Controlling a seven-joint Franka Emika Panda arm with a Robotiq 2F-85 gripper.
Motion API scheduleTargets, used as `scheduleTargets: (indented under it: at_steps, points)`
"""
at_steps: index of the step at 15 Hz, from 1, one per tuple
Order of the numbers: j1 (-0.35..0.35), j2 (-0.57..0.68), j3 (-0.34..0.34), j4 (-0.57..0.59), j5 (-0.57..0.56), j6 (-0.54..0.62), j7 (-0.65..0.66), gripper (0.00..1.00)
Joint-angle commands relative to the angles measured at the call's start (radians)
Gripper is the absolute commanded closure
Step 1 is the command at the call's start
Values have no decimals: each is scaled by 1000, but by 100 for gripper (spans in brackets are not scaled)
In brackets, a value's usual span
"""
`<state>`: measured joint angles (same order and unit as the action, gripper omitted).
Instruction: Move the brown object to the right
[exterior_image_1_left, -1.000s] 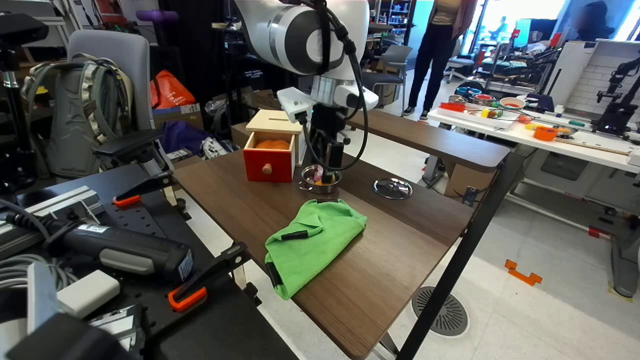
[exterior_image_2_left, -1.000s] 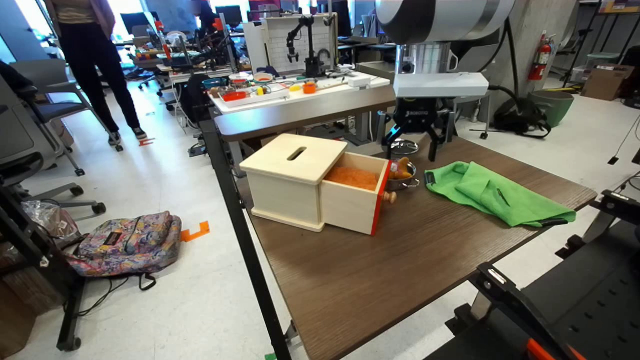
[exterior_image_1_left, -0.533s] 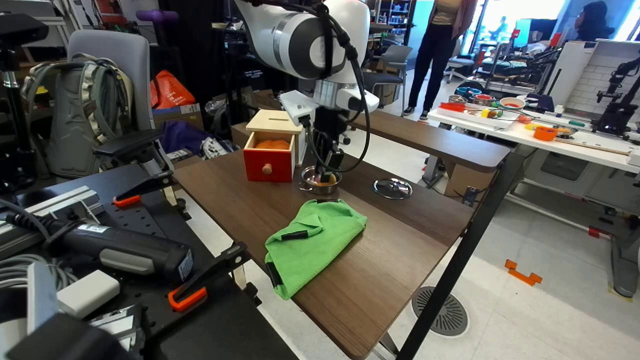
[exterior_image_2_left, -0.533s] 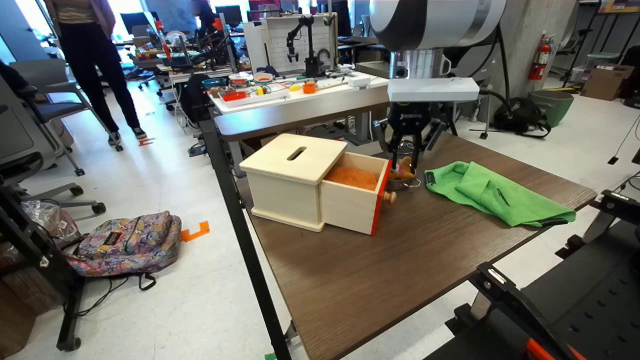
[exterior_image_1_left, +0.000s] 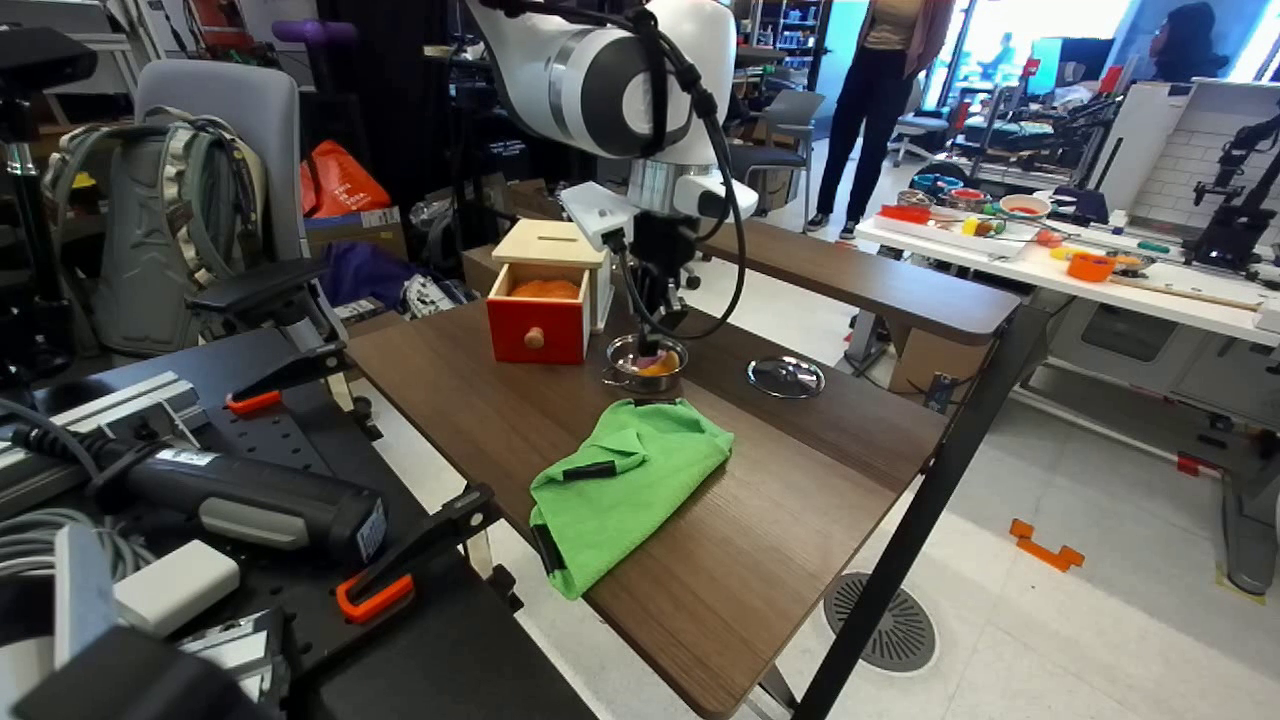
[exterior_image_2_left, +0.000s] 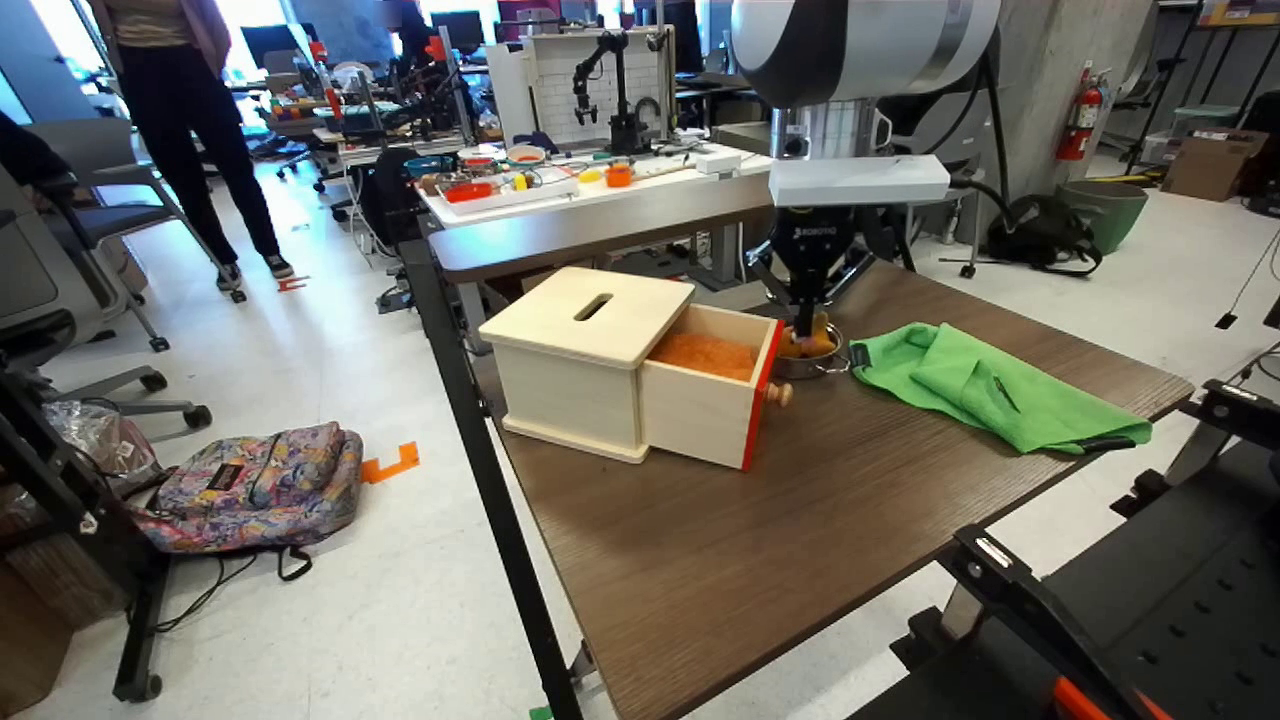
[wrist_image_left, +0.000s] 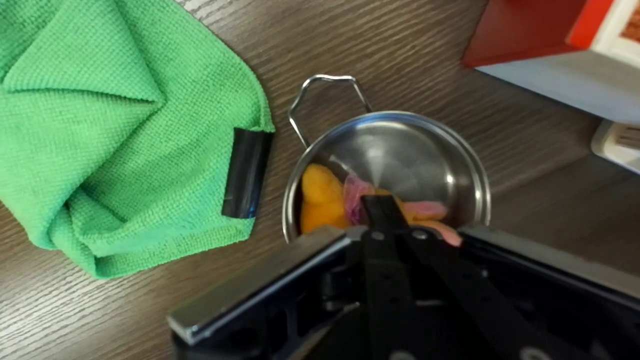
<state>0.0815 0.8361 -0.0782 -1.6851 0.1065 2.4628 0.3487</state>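
Orange-brown lump (wrist_image_left: 321, 192) sits in pot (wrist_image_left: 410, 155) on counter (exterior_image_1_left: 785, 540). End effector (wrist_image_left: 381, 202) points down over pot, narrow, tips together; cannot tell whether anything pinched. Pink strip (wrist_image_left: 355, 195) beside lump, near tips. Cloth (wrist_image_left: 150, 165) just beside pot. Box (exterior_image_2_left: 570, 395) near pot, drawer (exterior_image_2_left: 695, 420) partly out. Lid (exterior_image_1_left: 786, 378) well apart.

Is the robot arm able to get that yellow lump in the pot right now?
Probably yes: the pot is open on top, and the gripper points down into it, close by the lump. But the gripper looks shut, so it would likely have to open first.
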Motion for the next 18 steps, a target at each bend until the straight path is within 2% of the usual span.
scheduleTargets:
  at_steps: [1, 10, 14, 18]
  points:
    - [18, 18, -15, 30, -20, 12, 23, 100]
    - [-13, -112, 13, -19, 22, -16, 16, 100]
    - [-56, -133, 18, 17, 57, -51, 1, 100]
    - [-114, -101, 20, 70, 94, -78, -8, 100]
